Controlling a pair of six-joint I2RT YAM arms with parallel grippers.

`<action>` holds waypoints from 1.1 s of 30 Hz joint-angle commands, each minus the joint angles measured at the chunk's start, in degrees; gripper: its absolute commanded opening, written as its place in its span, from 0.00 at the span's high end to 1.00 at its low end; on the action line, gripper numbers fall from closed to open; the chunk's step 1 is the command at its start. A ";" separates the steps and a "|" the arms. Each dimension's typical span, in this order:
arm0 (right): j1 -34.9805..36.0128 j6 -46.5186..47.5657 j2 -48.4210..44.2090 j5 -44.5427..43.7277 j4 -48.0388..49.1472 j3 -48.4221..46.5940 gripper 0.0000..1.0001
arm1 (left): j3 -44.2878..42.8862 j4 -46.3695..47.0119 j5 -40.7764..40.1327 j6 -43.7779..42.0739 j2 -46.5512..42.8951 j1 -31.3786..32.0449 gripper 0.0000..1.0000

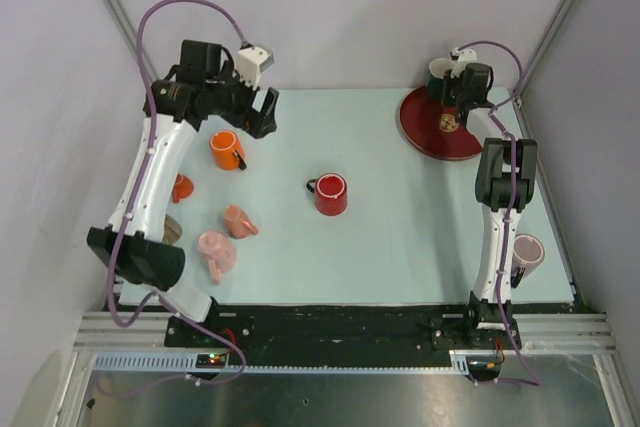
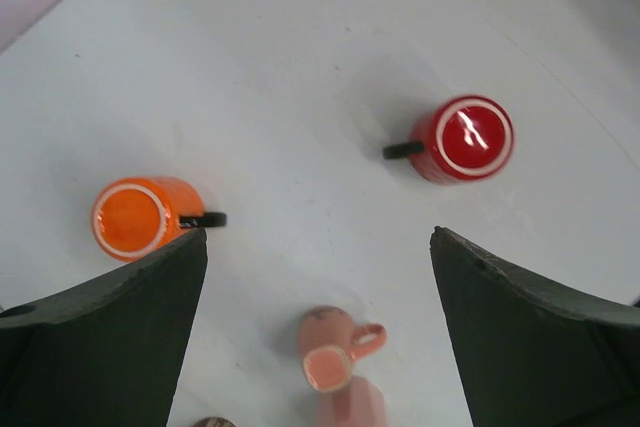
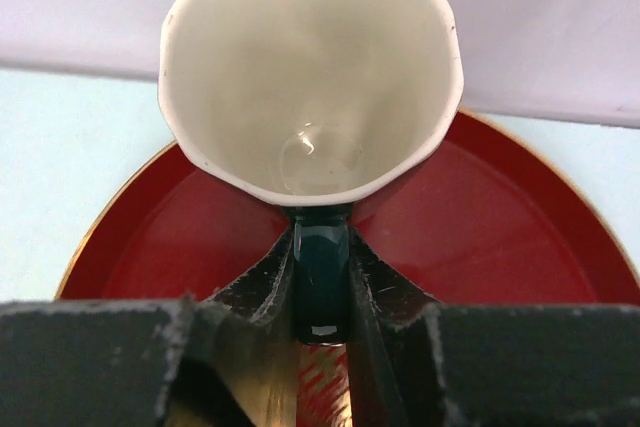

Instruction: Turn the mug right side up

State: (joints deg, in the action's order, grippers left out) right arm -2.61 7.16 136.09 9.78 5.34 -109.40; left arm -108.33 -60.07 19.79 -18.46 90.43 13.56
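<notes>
A dark green mug with a white inside (image 3: pixel 310 77) is in my right gripper (image 3: pixel 320 247), mouth up. The fingers are shut on its handle (image 3: pixel 320 287). It is over the far part of a red plate (image 3: pixel 500 237). In the top view the mug (image 1: pixel 440 71) and the right gripper (image 1: pixel 456 97) are at the back right, over the plate (image 1: pixel 440 137). My left gripper (image 2: pixel 318 232) is open and empty, above the table at the back left (image 1: pixel 255 112), next to an orange mug (image 2: pixel 135 217).
The orange mug (image 1: pixel 227 150) and a red mug (image 1: pixel 330 193) stand on the table. Two pink mugs (image 1: pixel 238 220) (image 1: pixel 215 250) lie at the near left. A small orange cup (image 1: pixel 181 187) sits by the left arm. A pale mug (image 1: pixel 527 250) is beside the right arm.
</notes>
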 commanded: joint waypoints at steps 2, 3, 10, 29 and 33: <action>-1.14 -1.22 3.10 -1.34 4.12 -11.93 1.00 | -9.12 2.94 -1.91 1.01 6.41 -1.29 0.04; -1.20 -1.20 3.99 -1.17 3.17 -13.10 1.00 | -10.64 2.94 -1.89 1.03 7.34 -1.28 0.04; -1.91 0.54 7.51 3.47 -3.16 -16.84 1.00 | -18.00 2.95 -2.12 0.47 12.72 -1.32 0.04; -2.88 1.02 8.92 5.16 -10.44 -21.62 0.38 | -17.01 2.95 -1.51 0.54 13.52 -1.15 0.02; -3.23 0.01 5.72 6.25 -11.16 -21.44 0.21 | -10.43 2.87 -0.97 -4.90 11.52 0.69 0.02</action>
State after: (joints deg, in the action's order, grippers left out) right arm -5.13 8.16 147.33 14.50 -5.80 -128.18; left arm -123.90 -57.43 18.22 -18.65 104.81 12.73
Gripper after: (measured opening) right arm 0.705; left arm 0.980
